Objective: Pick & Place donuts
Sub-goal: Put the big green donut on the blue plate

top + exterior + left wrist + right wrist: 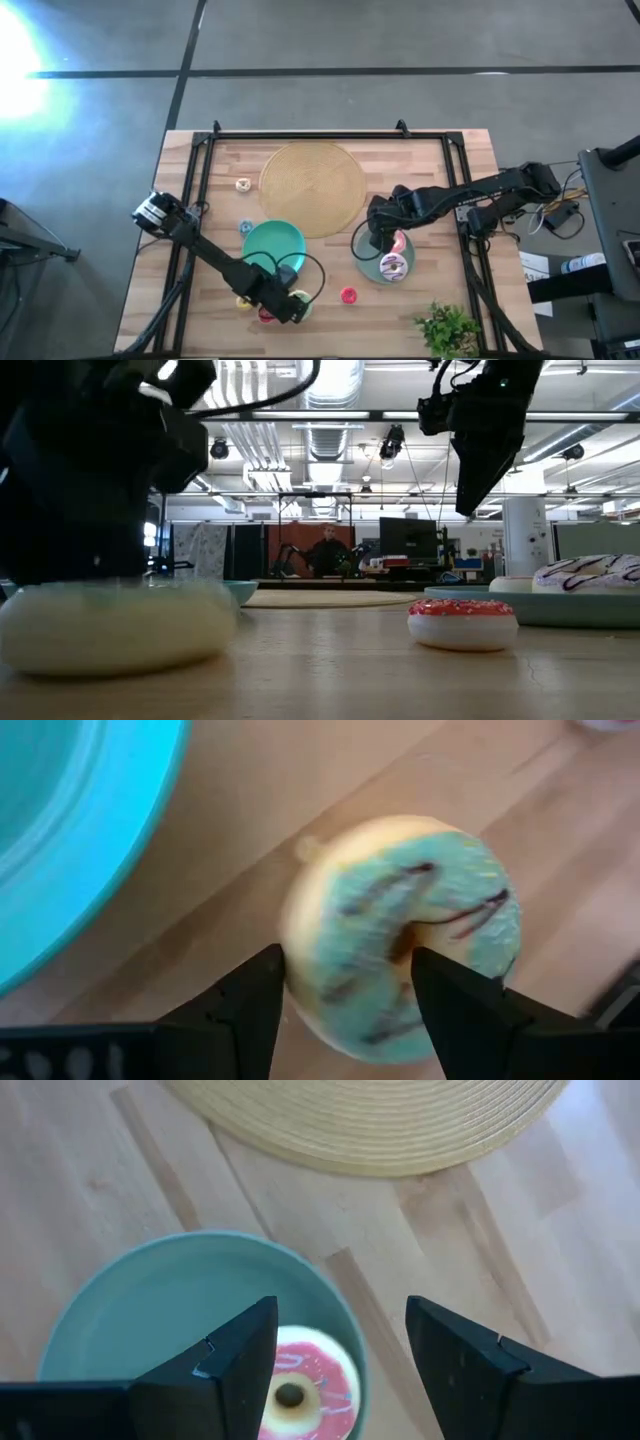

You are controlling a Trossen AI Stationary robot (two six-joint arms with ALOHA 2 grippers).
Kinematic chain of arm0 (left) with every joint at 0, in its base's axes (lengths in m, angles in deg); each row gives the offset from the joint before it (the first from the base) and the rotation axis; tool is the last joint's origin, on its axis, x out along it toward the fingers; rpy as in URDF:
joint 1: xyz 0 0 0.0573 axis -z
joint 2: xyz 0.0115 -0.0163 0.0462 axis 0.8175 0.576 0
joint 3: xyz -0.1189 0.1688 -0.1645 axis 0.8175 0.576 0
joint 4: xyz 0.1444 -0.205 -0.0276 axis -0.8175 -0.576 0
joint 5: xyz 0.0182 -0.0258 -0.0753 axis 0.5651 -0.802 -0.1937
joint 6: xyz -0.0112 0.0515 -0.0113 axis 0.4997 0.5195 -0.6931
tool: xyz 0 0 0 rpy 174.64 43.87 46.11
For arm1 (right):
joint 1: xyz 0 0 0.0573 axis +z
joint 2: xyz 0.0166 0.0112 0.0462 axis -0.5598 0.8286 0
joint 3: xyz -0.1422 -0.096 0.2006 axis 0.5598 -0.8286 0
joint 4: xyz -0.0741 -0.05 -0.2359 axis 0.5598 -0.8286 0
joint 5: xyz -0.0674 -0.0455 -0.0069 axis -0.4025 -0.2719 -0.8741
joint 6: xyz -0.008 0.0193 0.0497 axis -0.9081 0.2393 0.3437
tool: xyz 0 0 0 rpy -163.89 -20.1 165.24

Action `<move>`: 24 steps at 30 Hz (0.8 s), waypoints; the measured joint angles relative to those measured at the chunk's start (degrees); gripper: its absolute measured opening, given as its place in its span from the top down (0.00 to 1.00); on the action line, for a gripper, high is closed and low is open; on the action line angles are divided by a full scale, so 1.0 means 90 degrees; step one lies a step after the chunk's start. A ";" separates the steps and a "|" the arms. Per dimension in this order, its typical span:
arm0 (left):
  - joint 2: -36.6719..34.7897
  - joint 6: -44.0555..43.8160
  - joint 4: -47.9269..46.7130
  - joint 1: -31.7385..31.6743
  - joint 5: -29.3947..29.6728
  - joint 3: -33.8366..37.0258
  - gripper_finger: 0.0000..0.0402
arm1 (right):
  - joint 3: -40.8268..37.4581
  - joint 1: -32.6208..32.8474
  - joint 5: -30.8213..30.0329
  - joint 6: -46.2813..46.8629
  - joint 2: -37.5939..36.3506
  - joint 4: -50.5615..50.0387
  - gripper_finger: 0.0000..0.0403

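Observation:
My left gripper is down at the near edge of the table, closing on a green-iced donut with dark drizzle. In the low view that donut rests flat on the wood. My right gripper hangs open above the grey-green plate. A pink-iced donut lies on the plate below its fingers, with a white-purple one beside it. A red donut lies on the table between the arms. My left gripper comes at the green donut from above, pointing down. One finger stands against the outer rim. The other finger stands at the centre hole, so one side of the ring is between them. The donut's underside is on the table.
A teal plate lies just beyond my left gripper, and the tan woven disc lies at the far middle. Small donuts lie at the left, and yellow and red ones by my left gripper. A green plant stands at the near right corner.

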 joint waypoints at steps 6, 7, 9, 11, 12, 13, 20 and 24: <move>0.0126 0.0047 0.0055 -0.0001 -0.0036 -0.0002 0.65 | 0.0000 0.0005 -0.0007 -0.0011 0.0000 0.0016 0.47; 0.0118 0.0097 0.0057 -0.0010 -0.0026 0.0000 0.69 | 0.0000 0.0005 -0.0003 -0.0049 -0.0004 0.0016 0.47; 0.0085 0.0199 0.0104 -0.0027 0.0033 0.0005 0.77 | 0.0000 0.0005 0.0005 -0.0137 -0.0052 0.0022 0.47; 0.0030 0.0348 0.0158 -0.0070 0.0153 -0.0005 0.85 | 0.0000 0.0005 0.0004 -0.0168 -0.0172 0.0021 0.47; 0.0006 0.0427 0.0136 -0.0109 0.0227 -0.0031 0.89 | 0.0000 0.0005 0.0002 -0.0169 -0.0253 0.0026 0.47; -0.0004 0.0527 0.0134 -0.0142 0.0310 -0.0083 0.93 | 0.0000 0.0005 -0.0005 -0.0171 -0.0353 0.0026 0.47; -0.0009 0.1613 0.0116 -0.0705 0.0615 -0.0452 0.98 | -0.0098 0.0005 -0.0412 -0.0085 -0.1258 0.0026 0.47; -0.0008 0.2826 0.0479 -0.1333 0.0598 -0.0623 0.98 | -0.0391 0.0005 -0.0599 0.0296 -0.1903 0.0018 0.47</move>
